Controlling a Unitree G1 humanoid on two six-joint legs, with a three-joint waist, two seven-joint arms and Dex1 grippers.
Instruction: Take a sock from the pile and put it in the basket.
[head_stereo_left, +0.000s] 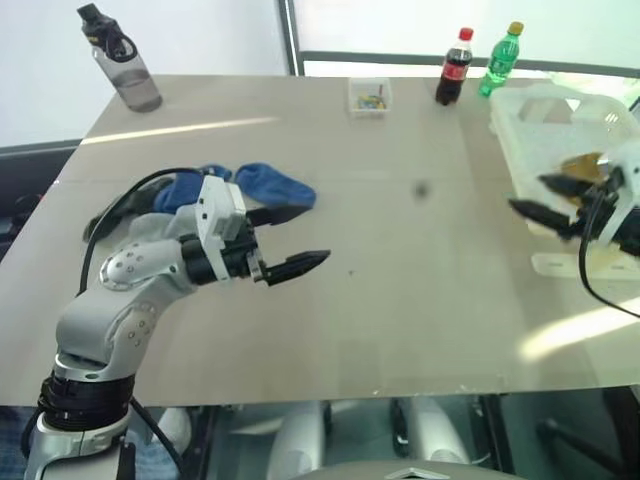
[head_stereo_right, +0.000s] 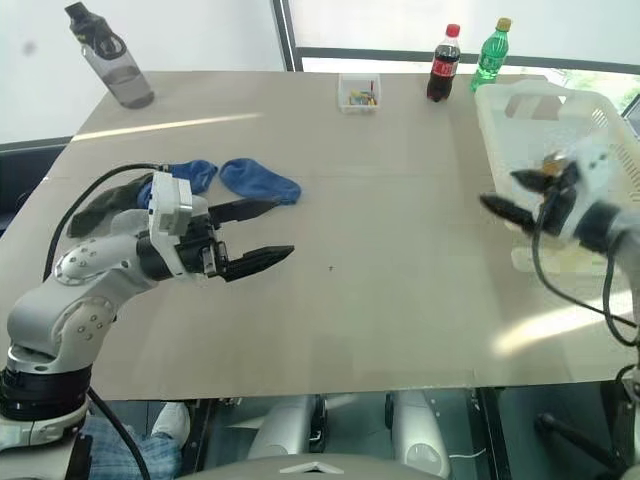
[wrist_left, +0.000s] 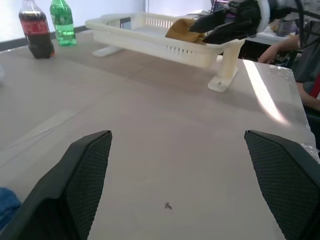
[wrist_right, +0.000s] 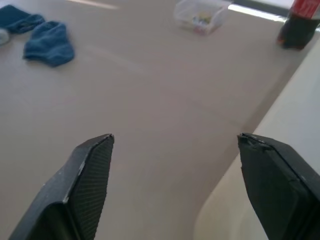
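The pile lies at the left of the table: a blue sock (head_stereo_left: 275, 183), a second blue one (head_stereo_left: 185, 190) and a dark one (head_stereo_right: 105, 205) partly behind my left arm. My left gripper (head_stereo_left: 300, 237) hovers open and empty just in front of the blue sock. At the right stands the white slotted basket (head_stereo_left: 515, 145), with a mustard-yellow sock (wrist_left: 182, 27) lying inside it. My right gripper (head_stereo_left: 530, 194) is at the basket's near left side, open with nothing between its fingers, and points toward the table's middle.
Along the far edge stand a grey water bottle (head_stereo_left: 122, 60), a small clear box of coloured bits (head_stereo_left: 369, 97), a cola bottle (head_stereo_left: 455, 68) and a green bottle (head_stereo_left: 500, 60). A person's arm (wrist_left: 280, 47) shows beyond the basket.
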